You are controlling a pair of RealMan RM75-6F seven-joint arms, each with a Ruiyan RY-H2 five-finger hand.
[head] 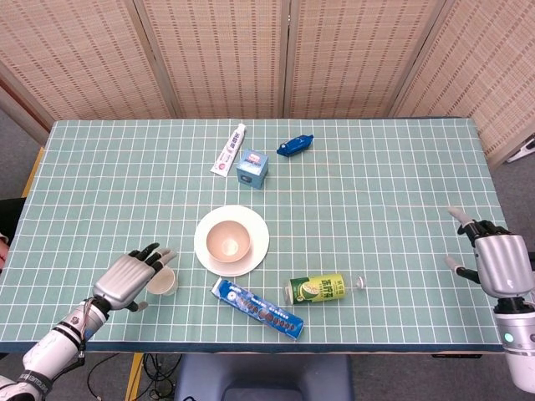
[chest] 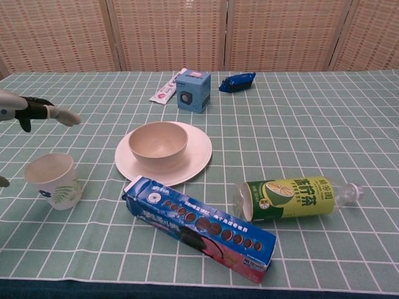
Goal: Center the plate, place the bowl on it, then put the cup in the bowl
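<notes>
Only head view shows right hand (head: 500, 263) spread, empty | left hand (head: 134, 277) spread beside cup (chest: 55, 180)

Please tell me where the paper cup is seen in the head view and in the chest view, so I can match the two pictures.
Head view: the cup is lower left, partly under the fingers of the left robot hand, left of the plate.
Chest view: the cup is at the left edge, upright, left of the plate.
Shared landmark: the bowl on the plate.
</notes>
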